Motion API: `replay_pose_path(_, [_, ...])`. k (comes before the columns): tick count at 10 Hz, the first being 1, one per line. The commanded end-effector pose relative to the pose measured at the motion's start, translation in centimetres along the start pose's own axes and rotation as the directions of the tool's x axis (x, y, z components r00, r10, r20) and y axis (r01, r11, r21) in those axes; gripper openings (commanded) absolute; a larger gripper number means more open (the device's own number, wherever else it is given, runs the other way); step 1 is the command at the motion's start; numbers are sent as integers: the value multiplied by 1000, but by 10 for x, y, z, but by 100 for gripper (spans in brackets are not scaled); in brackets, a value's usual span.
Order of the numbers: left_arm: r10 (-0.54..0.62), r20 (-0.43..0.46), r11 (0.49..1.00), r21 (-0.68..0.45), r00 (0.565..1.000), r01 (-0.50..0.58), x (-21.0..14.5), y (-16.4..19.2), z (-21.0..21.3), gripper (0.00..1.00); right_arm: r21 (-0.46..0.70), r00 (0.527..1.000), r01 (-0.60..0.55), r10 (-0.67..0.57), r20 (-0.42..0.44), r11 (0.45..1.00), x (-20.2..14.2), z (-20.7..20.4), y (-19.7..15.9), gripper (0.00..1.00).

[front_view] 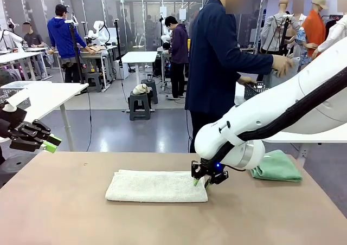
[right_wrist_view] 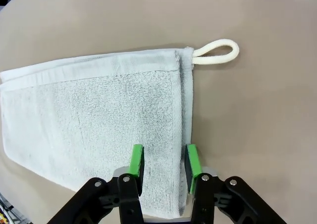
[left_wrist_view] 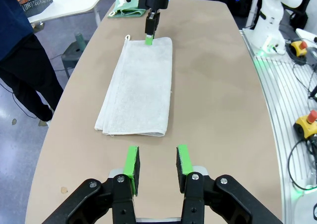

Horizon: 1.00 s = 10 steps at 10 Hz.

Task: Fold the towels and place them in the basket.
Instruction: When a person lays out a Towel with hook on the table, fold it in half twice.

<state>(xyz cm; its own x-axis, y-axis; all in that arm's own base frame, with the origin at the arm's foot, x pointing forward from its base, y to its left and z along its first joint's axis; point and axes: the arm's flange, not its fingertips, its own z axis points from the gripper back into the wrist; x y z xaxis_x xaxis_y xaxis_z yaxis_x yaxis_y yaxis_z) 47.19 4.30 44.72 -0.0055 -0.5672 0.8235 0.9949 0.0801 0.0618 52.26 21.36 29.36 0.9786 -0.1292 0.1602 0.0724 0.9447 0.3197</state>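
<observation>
The cream-white towel (front_view: 156, 186) lies folded lengthwise in the middle of the brown table, its corner loop (right_wrist_view: 218, 52) sticking out. My right gripper (front_view: 199, 179) hovers open just over the towel's right end, pads (right_wrist_view: 136, 159) astride the short edge. From the left wrist view the same towel (left_wrist_view: 138, 85) stretches away, with the right gripper (left_wrist_view: 148, 38) at its far end. My left gripper (left_wrist_view: 157, 167) stands open with nothing in it, off the table's left end (front_view: 51, 143). The mint green towel (front_view: 276, 166) lies bunched at the right. The dark grey basket (front_view: 254, 90) sits on a white table beyond.
A person in a dark blue top (front_view: 217, 66) stands at the far side, turned right, one hand at the basket. Another white table (front_view: 49, 93) stands left. The right arm's base (left_wrist_view: 270, 30) and red stop buttons (left_wrist_view: 309, 117) sit beside the table's long edge.
</observation>
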Motion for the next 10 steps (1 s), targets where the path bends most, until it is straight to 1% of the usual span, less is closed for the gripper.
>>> replay_pose_path(1, [-7,11,1000,0,1000,7,0,-1,0,41,-46,999,21,-19,37,999,0,-2,9,43])
replay_pose_path(5, [-7,11,1000,0,1000,7,0,-1,0,41,-64,1000,15,-13,28,998,-1,-7,11,43])
replay_pose_path(6, [-7,11,1000,0,1000,7,0,-1,0,41,-73,1000,12,-10,24,997,-2,-10,11,31])
replay_pose_path(7, [-7,11,1000,0,1000,7,0,-1,0,41,-81,1000,11,-10,20,997,-3,-11,12,25])
replay_pose_path(8, [-7,11,1000,0,1000,7,0,-1,0,41,-92,1000,11,-10,17,996,-3,-11,12,13])
replay_pose_path(10, [-7,11,1000,0,1000,7,0,-1,0,41,-109,1000,12,-10,17,994,-3,-10,11,0])
